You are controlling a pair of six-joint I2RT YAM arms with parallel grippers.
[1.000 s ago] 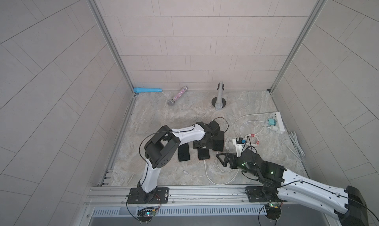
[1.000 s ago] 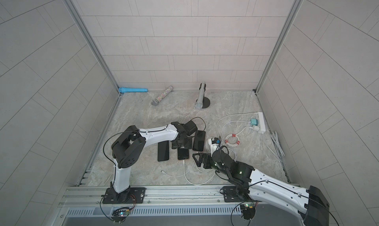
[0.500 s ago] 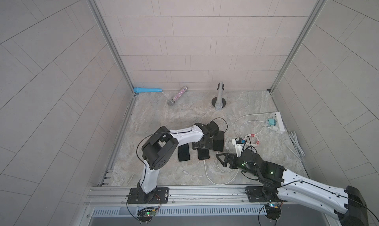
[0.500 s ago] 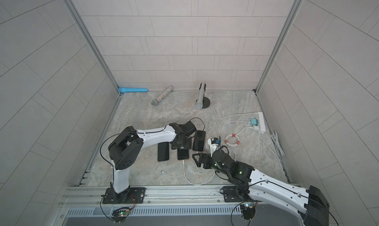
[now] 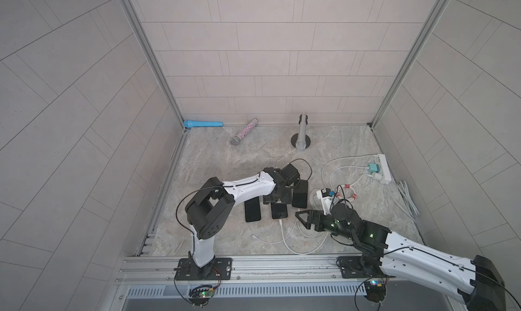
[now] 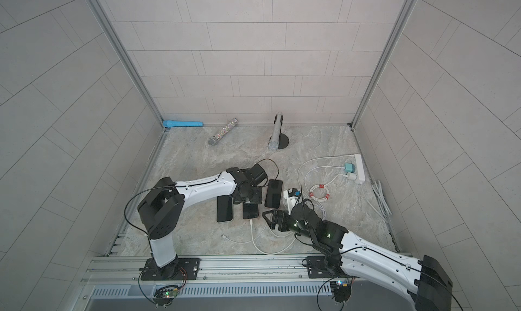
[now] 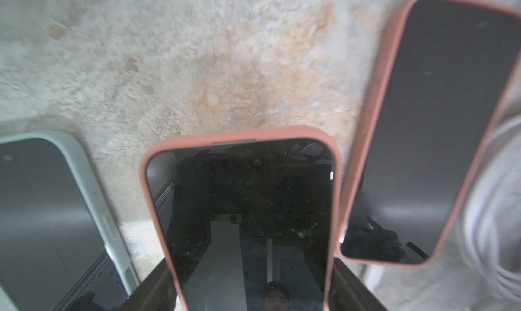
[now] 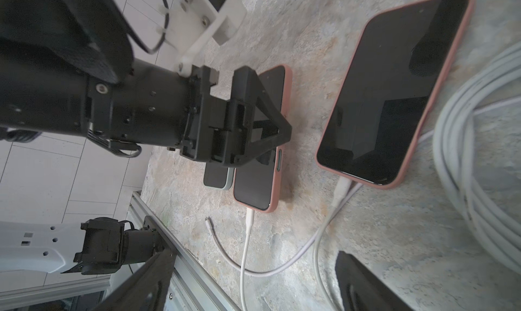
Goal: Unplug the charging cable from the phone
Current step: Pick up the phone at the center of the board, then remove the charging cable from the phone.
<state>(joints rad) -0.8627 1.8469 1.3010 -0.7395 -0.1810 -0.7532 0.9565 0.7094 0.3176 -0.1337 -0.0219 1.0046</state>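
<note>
Three phones lie side by side. The middle phone (image 5: 279, 211) (image 6: 250, 211) (image 7: 242, 211) (image 8: 256, 180) has a pink case, and a white charging cable (image 5: 281, 224) (image 6: 251, 225) (image 8: 249, 216) is plugged into its near end. My left gripper (image 5: 277, 196) (image 6: 248, 195) (image 7: 253, 289) sits over this phone, with its fingers (image 7: 158, 287) against both long edges. My right gripper (image 5: 304, 219) (image 6: 270, 218) (image 8: 251, 289) stands wide open just above the table, right of the plug. Only loose cable runs between its fingers (image 8: 361, 284).
A green-cased phone (image 5: 252, 212) lies to the left. A pink-cased phone (image 5: 299, 194) (image 8: 394, 92) to the right is also plugged in. A loose cable end (image 8: 210, 225), cable coils (image 5: 345, 192) (image 8: 465, 154), a power strip (image 5: 384, 168), three microphones and the front rail (image 5: 253, 263) surround them.
My left arm's elbow has swung slightly toward the front left while its gripper stays on the middle phone. The right arm has hardly moved.
</note>
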